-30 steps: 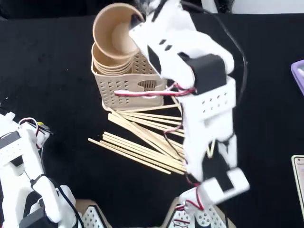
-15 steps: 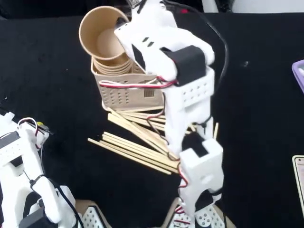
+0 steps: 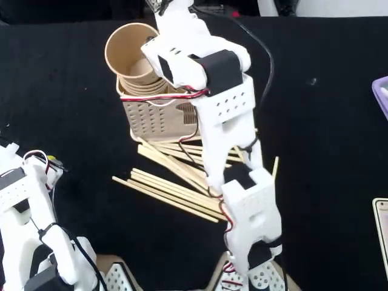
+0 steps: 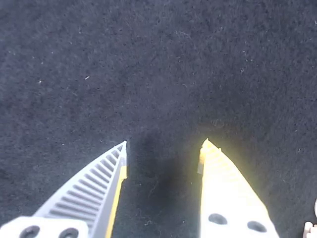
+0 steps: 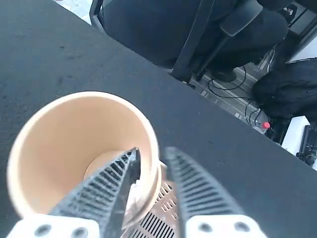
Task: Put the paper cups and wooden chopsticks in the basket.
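As its arm [image 3: 227, 115] stretches over the basket [image 3: 154, 121], the right gripper [image 5: 151, 157] opens at the rim of one paper cup [image 3: 124, 48]

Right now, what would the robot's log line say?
right gripper: opening at cup rim, over basket | left gripper: open, over table | chopsticks: on table

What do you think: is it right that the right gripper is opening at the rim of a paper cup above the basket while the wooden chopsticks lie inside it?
Not quite: the high view shows the wooden chopsticks on the table beside the basket, not inside it. The right gripper is indeed opening at the rim of the paper cup.
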Available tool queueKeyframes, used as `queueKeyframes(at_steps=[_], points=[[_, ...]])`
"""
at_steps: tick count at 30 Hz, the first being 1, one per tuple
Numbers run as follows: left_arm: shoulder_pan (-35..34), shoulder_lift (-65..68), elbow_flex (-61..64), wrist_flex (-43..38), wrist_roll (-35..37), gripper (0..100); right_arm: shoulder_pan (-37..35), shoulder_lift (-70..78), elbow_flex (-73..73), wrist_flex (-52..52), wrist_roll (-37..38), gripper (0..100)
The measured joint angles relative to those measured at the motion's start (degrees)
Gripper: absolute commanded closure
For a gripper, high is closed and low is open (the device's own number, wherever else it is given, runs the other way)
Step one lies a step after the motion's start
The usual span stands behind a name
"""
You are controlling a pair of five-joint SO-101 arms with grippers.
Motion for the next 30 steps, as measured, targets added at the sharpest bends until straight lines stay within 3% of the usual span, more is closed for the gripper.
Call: queueKeyframes(at_steps=[5,8,18,30], points=[[0.0,0.0,0.0,0.0,0.0,77,0.0,0.0,0.0,-2.2,0.0,84.1],[0.0,0.0,0.0,0.0,0.0,77,0.0,0.1,-1.4,-2.3,0.0,99.5],[0.0,0.0,0.0,0.0,0.0,77,-2.8,-0.2,-12.0,6.7,0.0,98.8],[0.0,0.0,0.0,0.0,0.0,77,-8.4,-2.9,-12.2,6.7,-6.4,98.8]])
